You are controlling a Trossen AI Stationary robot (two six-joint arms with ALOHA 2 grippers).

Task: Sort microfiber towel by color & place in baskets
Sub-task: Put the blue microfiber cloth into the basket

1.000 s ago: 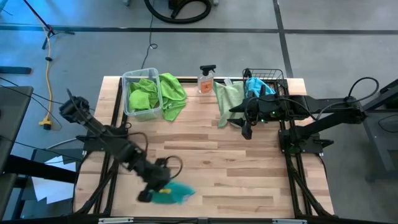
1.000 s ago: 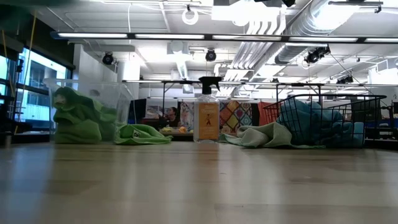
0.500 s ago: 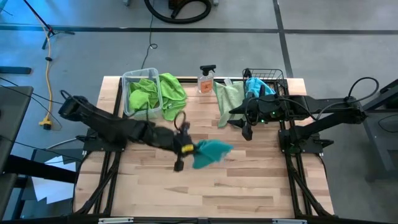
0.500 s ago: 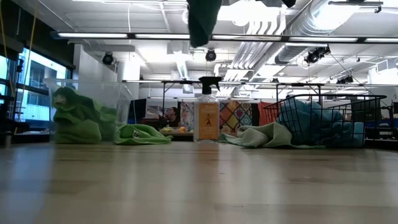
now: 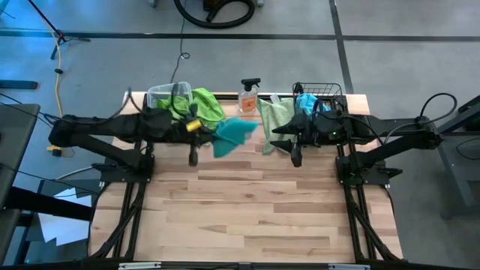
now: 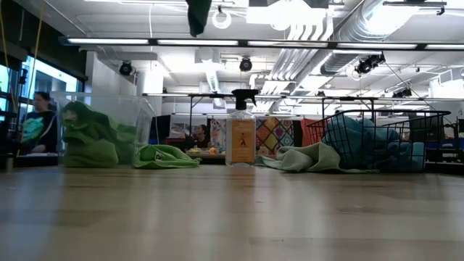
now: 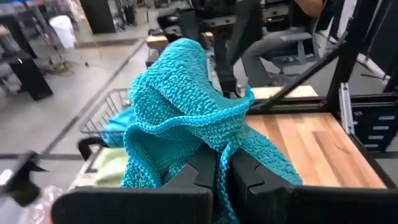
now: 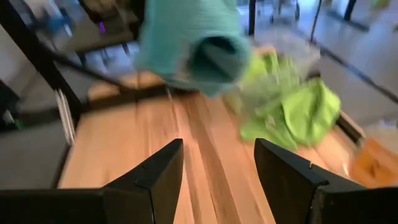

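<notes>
Left hand (image 5: 204,129): clenched on one blue towel (image 5: 233,136), held in the air above the surface (image 5: 255,202), between the two baskets. Right hand (image 5: 289,147): fingers spread, grasping nothing, beside the wire basket (image 5: 321,93). Clear tub (image 5: 161,96): green towels inside, one green towel (image 5: 208,112) lying beside it. Wire basket: blue towels; one pale green towel (image 5: 274,118) lying beside it. One spray bottle (image 5: 248,95) between the baskets.

Left gripper (image 7: 222,171) tips are buried in the blue towel (image 7: 193,118), can't see them. Clear tub (image 5: 161,97) is partly hidden under the left arm. Low view cuts the hanging towel (image 6: 198,14) off at the top. Right wrist view's towel (image 8: 189,43) is blurry.
</notes>
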